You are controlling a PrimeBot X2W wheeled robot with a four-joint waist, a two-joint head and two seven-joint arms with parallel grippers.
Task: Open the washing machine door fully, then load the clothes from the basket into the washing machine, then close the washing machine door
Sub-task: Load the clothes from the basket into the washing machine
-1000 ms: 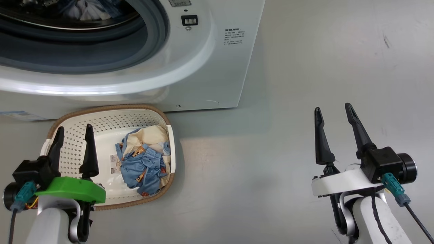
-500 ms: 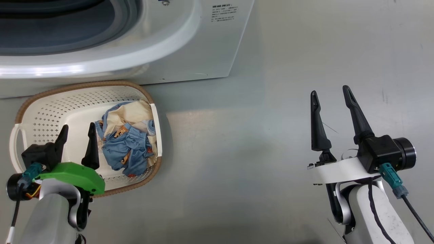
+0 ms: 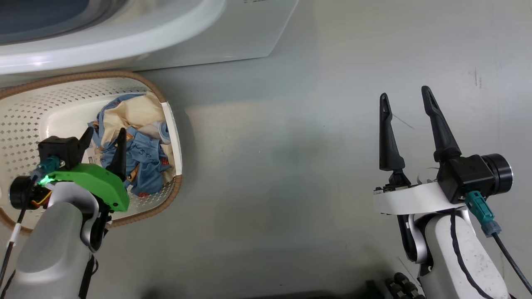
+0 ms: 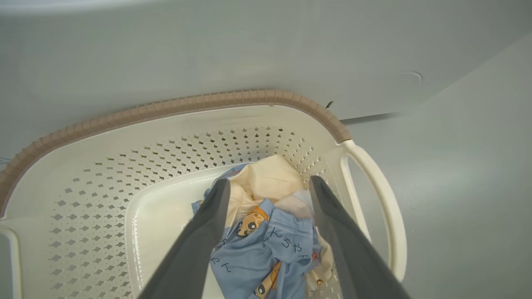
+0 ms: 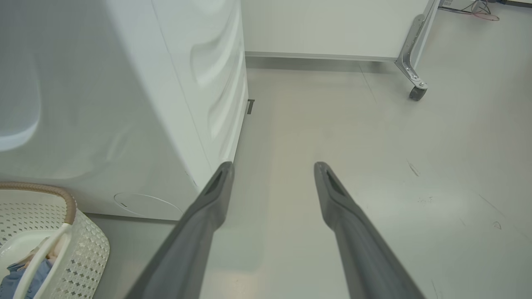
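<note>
- The washing machine [image 3: 232, 33] runs along the top of the head view. A second ago its round mouth and grey label text were in plain sight there; now only a corner of the grey-blue mouth [image 3: 45, 14] is left at the upper left. The whole picture has shifted, so this is the camera's move and not the machine's.
- The grey floor [image 3: 291, 145] takes up the middle and right of the head view, more of it than before.
- The basket [image 3: 25, 104] stands on the floor just in front of the machine. It sits further left in the head view than a second ago and its left end is now cut off by the edge. Again, this is the camera's shift.
- The right gripper [image 3: 404, 93] hangs over bare floor well apart from the basket, its fingers spread wide and nothing between them, as in the earlier frames.
- The left gripper [image 3: 105, 132] has moved across the basket. Earlier its fingers pointed over the bare perforated bottom. Now they straddle the heap from above, spread wide as before. I cannot tell whether they touch the cloth.
- The clothes [image 3: 141, 158] lie crumpled in the basket's right end, blue fabric with a cream part on top, in the same place within the basket as before.
</note>
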